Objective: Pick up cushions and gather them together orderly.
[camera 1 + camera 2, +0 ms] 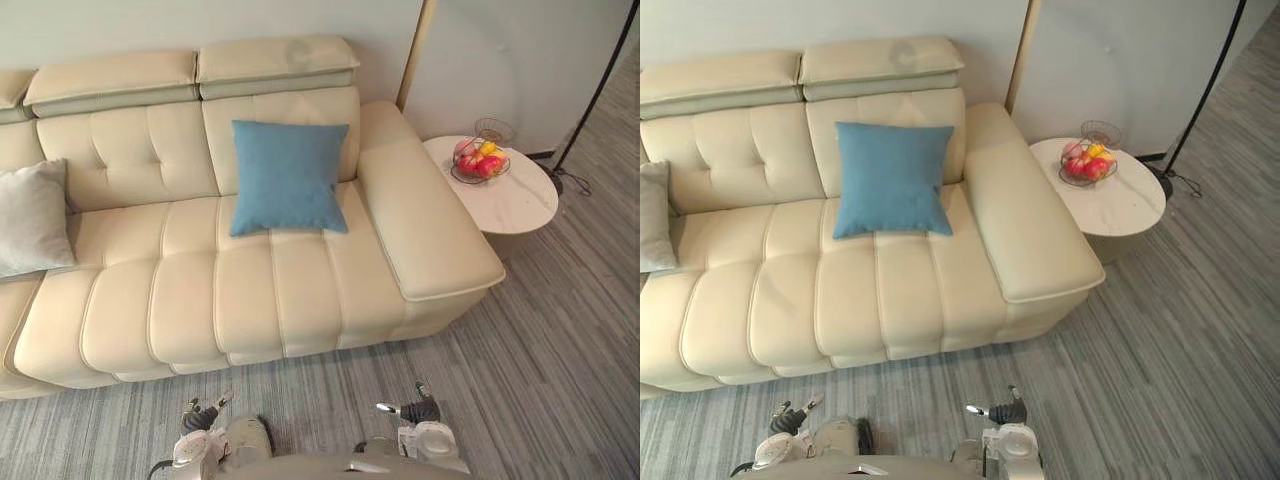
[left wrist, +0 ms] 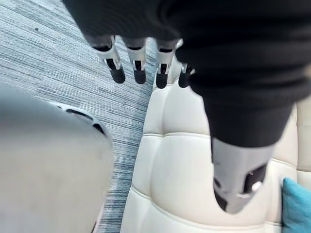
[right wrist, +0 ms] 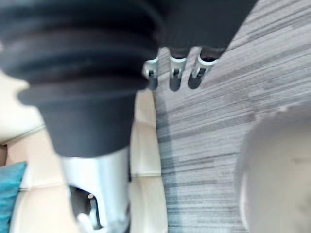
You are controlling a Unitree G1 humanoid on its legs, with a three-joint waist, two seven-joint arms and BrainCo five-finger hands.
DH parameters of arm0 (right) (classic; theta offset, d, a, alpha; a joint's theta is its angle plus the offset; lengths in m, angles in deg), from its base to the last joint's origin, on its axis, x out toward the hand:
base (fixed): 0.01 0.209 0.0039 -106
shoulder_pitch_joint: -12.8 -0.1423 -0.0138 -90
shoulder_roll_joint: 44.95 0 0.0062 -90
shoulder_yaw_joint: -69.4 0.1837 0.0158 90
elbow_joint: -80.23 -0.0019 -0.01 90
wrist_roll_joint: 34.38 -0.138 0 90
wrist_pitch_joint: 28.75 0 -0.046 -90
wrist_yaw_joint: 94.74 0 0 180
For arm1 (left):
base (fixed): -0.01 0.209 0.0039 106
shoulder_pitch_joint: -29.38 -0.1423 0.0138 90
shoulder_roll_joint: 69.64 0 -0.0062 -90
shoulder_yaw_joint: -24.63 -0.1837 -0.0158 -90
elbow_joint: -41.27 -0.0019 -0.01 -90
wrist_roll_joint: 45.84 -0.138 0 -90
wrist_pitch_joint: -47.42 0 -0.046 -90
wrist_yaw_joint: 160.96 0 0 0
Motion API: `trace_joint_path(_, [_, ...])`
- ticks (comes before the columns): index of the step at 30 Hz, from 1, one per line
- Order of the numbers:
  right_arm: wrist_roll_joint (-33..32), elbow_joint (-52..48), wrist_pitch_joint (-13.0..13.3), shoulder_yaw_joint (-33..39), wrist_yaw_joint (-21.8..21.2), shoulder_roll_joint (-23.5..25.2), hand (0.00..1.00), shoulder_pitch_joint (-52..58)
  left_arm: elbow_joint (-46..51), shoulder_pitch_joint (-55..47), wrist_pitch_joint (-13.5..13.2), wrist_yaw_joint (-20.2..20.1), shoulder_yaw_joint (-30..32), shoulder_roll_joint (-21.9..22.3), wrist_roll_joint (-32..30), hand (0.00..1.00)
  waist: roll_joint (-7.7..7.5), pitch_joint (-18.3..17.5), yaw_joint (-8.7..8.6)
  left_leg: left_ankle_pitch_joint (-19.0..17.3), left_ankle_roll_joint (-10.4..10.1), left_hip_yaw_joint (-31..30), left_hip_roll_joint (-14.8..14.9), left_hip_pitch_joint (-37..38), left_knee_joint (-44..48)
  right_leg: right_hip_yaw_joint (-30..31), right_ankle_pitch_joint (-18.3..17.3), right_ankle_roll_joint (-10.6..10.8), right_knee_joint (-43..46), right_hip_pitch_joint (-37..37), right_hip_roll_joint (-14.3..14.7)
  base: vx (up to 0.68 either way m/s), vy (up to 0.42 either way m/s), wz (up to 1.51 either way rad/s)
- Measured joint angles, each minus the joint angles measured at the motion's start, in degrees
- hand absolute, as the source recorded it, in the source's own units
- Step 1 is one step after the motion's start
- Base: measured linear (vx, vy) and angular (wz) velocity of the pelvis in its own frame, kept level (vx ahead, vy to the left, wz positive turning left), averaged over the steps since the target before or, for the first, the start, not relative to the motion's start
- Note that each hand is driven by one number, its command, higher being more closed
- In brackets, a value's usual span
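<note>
Bright, even light falls over the sofa (image 1: 250, 280); the blue cushion (image 1: 288, 175) throws a faint, soft shadow on the seat, and darker shade lines the sofa's base.

Two cushions are counted: one blue cushion (image 1: 288, 178) and one grey cushion (image 1: 32, 216), both well beyond the fingers (image 2: 137, 63). One sofa (image 1: 250, 290) is seen under them, just ahead of the fingertips. One round counter (image 1: 515, 205) is counted, far past the right-side fingers, with one fruit basket (image 1: 480, 160) on it. Two hands are counted, the left hand (image 1: 200, 416) and the right hand (image 1: 420, 409), each with straight fingers.
</note>
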Motion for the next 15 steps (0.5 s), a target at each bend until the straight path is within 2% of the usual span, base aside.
trace_joint_path(1, [-0.4,1.4,-0.2,1.6,-0.3,0.7,0.0,-0.2,0.0,-0.1,0.0,-0.1,0.5,-0.8,0.0,0.0,-1.01,-0.2,-0.21,0.5,0.7,0.9,-2.1,0.5,-2.4,1.1,0.9,0.1,-1.8,-0.1,-0.8,-0.16,0.285,-0.14])
trace_joint_path(2, [-1.1,2.9,-0.4,3.0,-0.6,1.8,0.0,-0.5,-0.2,-0.3,0.3,-0.3,0.4,-1.6,-0.2,0.0,-2.79,-1.3,-0.33,2.4,1.1,1.9,-4.4,2.1,-7.7,1.0,2.4,-0.1,-4.6,0.6,-2.2,-0.12,0.213,-0.03])
trace_joint_path(3, [-1.1,3.5,-0.4,3.9,-0.6,2.2,0.0,-0.5,-0.3,-0.4,0.3,-0.3,0.4,-1.9,-0.2,0.0,-3.37,-1.7,-0.28,3.3,1.4,2.3,-5.3,2.9,-10.1,0.9,3.0,-0.3,-6.0,0.9,-2.6,-0.08,0.179,0.09])
trace_joint_path(5, [-1.3,5.8,-0.4,6.3,-0.7,2.4,0.0,-0.4,-0.7,-0.5,0.3,-0.4,0.5,-2.0,-0.1,0.0,-3.83,-2.4,-0.42,5.3,1.7,2.2,-7.7,4.5,-16.1,0.6,5.2,-1.2,-11.2,2.3,-2.1,-0.09,0.131,0.03])
trace_joint_path(8, [-1.6,8.9,-1.2,9.5,-0.7,2.1,0.0,-1.5,-2.7,-0.4,0.4,-0.4,0.8,-2.5,0.1,0.0,-4.25,-2.9,-0.81,5.9,1.3,1.9,-10.8,6.0,-21.2,2.3,7.8,-1.7,-15.7,3.7,-2.2,-0.06,0.086,0.11])
trace_joint_path(11, [-1.5,9.4,-1.6,10.5,-0.7,2.0,0.0,-1.5,-4.2,-0.4,0.4,-0.8,1.6,-2.5,0.1,0.0,-4.22,-3.6,-0.87,8.1,1.4,0.6,-12.7,8.5,-26.2,2.7,7.9,-1.7,-16.7,4.1,-2.4,0.0,0.033,-0.07])
trace_joint_path(15, [-1.5,11.3,-1.7,10.7,-0.7,1.6,0.0,-2.1,-5.5,-0.4,0.4,-1.2,1.6,-2.6,0.0,0.0,-4.04,-4.3,-0.87,11.3,1.6,-0.3,-13.5,11.2,-31.8,2.8,8.0,-1.9,-18.2,4.8,-1.9,0.04,0.0,-0.08])
